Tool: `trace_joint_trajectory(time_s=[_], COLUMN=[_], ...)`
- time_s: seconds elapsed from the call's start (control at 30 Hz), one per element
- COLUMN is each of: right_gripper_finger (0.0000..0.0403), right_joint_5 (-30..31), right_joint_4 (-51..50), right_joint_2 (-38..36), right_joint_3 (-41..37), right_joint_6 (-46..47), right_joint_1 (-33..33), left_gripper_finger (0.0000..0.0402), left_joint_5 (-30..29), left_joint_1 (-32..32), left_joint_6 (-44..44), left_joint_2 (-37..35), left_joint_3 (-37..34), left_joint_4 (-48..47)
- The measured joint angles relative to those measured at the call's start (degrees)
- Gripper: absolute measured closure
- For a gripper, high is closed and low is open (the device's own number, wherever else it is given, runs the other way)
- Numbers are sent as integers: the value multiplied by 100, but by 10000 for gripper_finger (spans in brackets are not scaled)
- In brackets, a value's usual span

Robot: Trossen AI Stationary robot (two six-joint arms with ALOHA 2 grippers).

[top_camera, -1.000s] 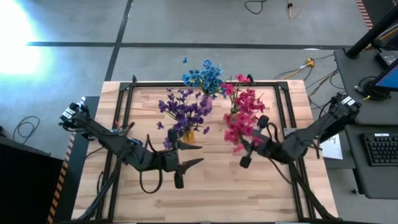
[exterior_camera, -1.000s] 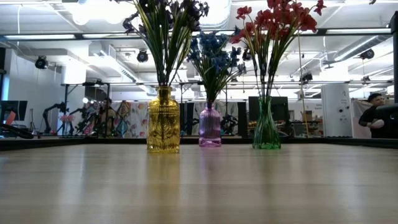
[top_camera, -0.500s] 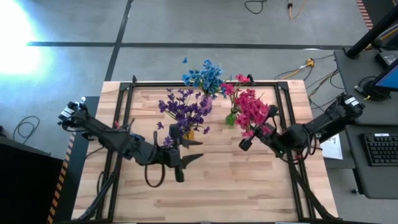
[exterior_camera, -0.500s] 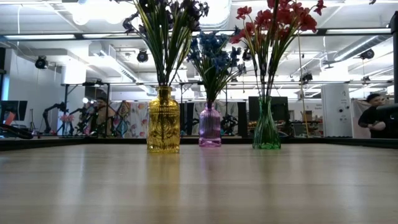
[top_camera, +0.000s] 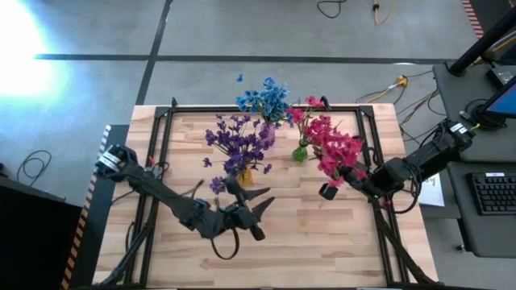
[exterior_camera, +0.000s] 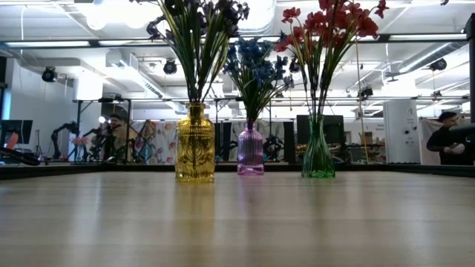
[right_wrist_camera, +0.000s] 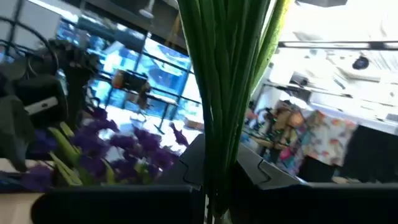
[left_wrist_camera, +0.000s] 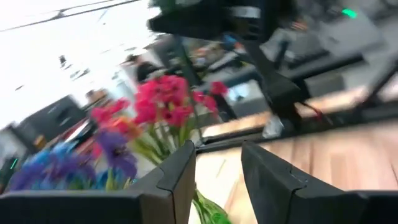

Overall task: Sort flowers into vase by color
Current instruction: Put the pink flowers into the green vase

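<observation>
Since a second ago the left hand (top_camera: 256, 216) has swung nearer the tabletop's (top_camera: 322, 250) front and right, off the purple sprigs; its fingers (left_wrist_camera: 177, 180) stand a little apart with nothing between them. Over that same second the right hand (top_camera: 329, 190) has drawn back toward the right edge, carrying the red-pink blooms (top_camera: 337, 149) with it; its fingers are shut on a bundle of green stems (right_wrist_camera: 227, 93).

Farther back, three glass vases stand in a row: a yellow embossed one (exterior_camera: 194, 144) holding purple sprigs (top_camera: 239, 143), a small purple one (exterior_camera: 250, 150) holding blue sprigs (top_camera: 264, 98), and a green flared one (exterior_camera: 318, 152) holding red-pink stems.

No loose sprigs show on the tabletop, so sorting looks nearly finished; my guess is the right hand is settling the last red-pink bunch, though it has not yet let go
</observation>
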Motion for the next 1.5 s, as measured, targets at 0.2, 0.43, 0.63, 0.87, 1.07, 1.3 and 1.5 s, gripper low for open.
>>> trace_joint_trajectory(time_s=[0.2, 0.43, 0.63, 0.87, 1.07, 1.3, 1.5], right_gripper_finger=[375, 375, 374, 374, 374, 374, 374], right_joint_5=[-158, -50, -32, -40, -45, -49, -75], right_joint_4=[-11, -407, -563, -560, -669, -680, -689], right_joint_2=[-102, -140, -145, -157, -162, -190, -219], right_joint_3=[0, -2, -2, -2, -3, -4, -4], right_joint_6=[80, 91, 142, 87, 197, 240, 441], right_joint_1=[20, 24, 28, 35, 35, 35, 37], left_gripper_finger=[288, 288, 288, 288, 288, 288, 288], left_joint_5=[-884, -1218, -1628, -1979, -2529, -2558, -2426], left_joint_1=[-207, -135, -59, 199, 257, 249, 400], left_joint_6=[221, 441, 781, 570, 1250, 632, -52], left_joint_2=[835, 1992, 3029, 3973, 4191, 4205, 4515], left_joint_3=[33, 199, 1140, 1926, 2097, 1947, 1904], left_joint_4=[1559, 3588, 3905, 4359, 4957, 4956, 4932])
